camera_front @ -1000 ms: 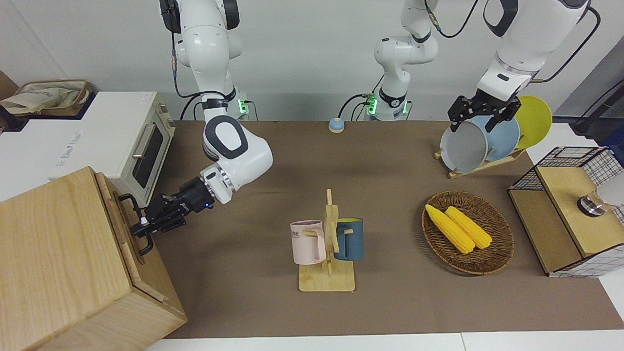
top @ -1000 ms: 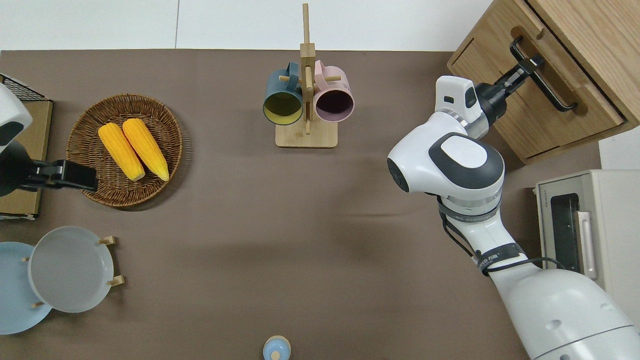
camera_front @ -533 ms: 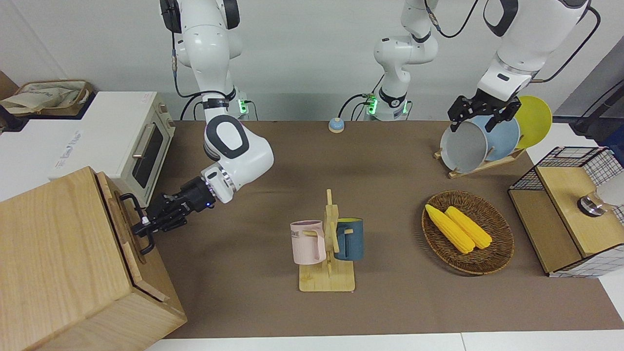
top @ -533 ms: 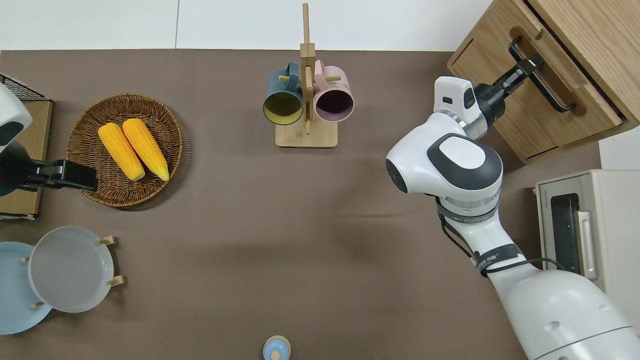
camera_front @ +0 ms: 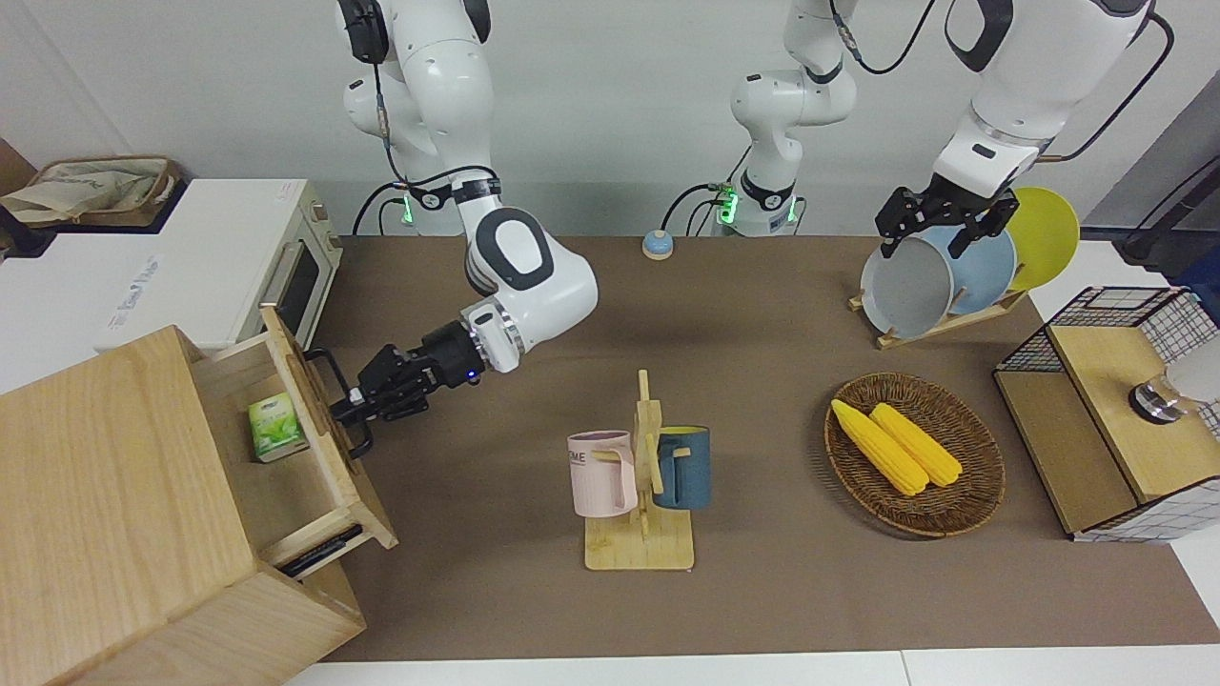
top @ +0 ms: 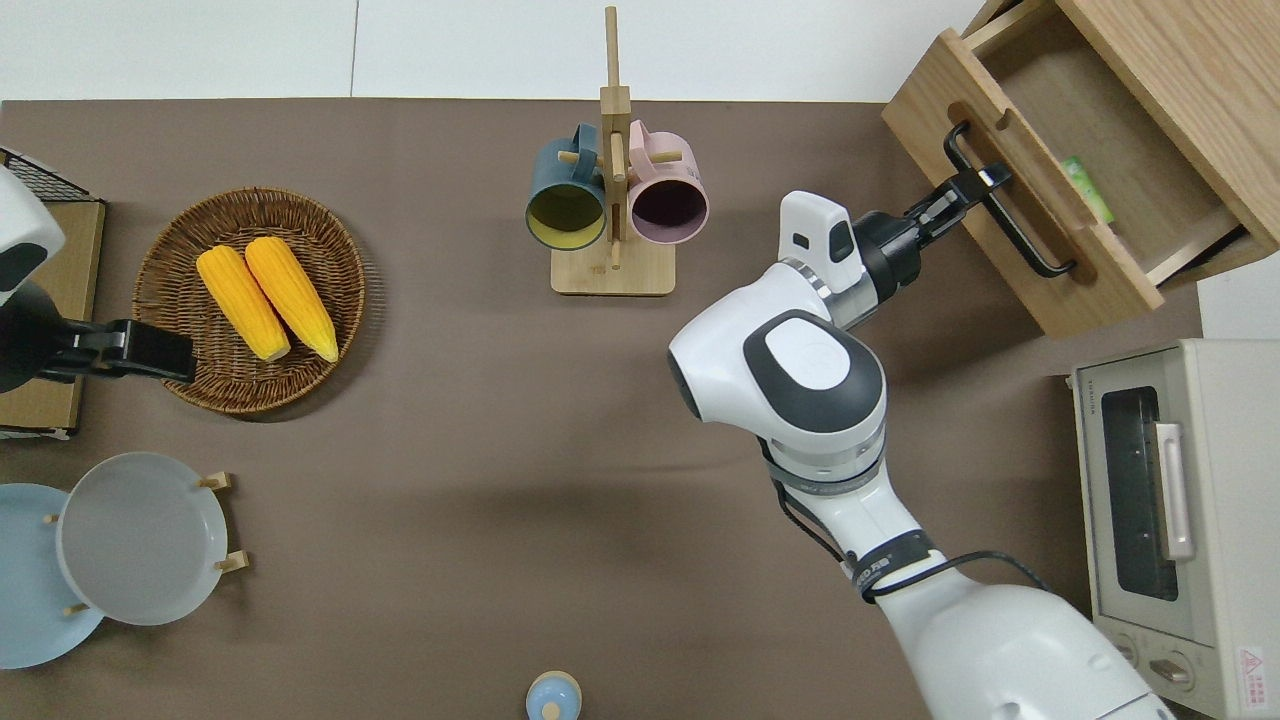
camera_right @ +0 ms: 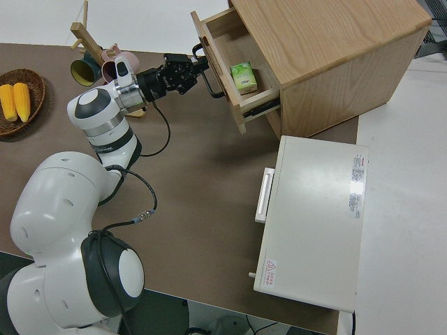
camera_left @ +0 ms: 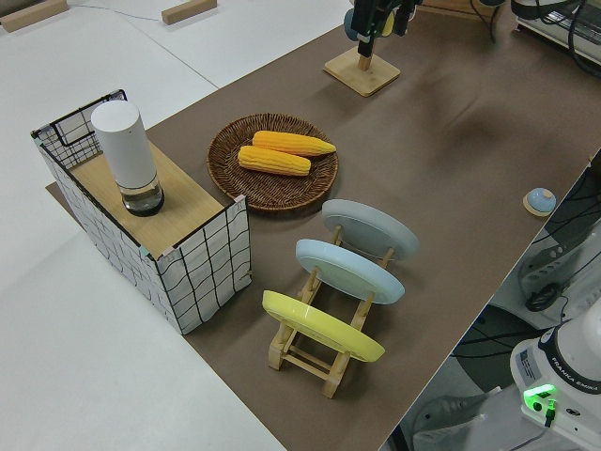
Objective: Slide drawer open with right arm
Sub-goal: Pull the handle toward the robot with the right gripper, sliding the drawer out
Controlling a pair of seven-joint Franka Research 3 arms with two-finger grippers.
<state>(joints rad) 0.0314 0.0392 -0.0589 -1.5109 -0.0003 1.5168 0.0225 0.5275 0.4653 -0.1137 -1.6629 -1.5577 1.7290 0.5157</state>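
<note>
A brown-covered table point(camera_front: 762, 610) fills the scene, with a big pale wooden cabinet point(camera_front: 105, 495) at the right arm's end. Its drawer point(camera_front: 295, 448) stands pulled well out of the cabinet, the front panel just at the tip of the right gripper point(camera_front: 345, 412), whose fingers are clamped on the black loop handle point(top: 1005, 215) near its middle. The fingertips themselves are hard to separate from the handle (both are black). Inside the drawer, close to the gripper past the front panel, lies a small green box point(camera_right: 243, 76); the drawer's deeper part is hidden under the cabinet top. The left arm point(camera_front: 991, 124) is parked.
</note>
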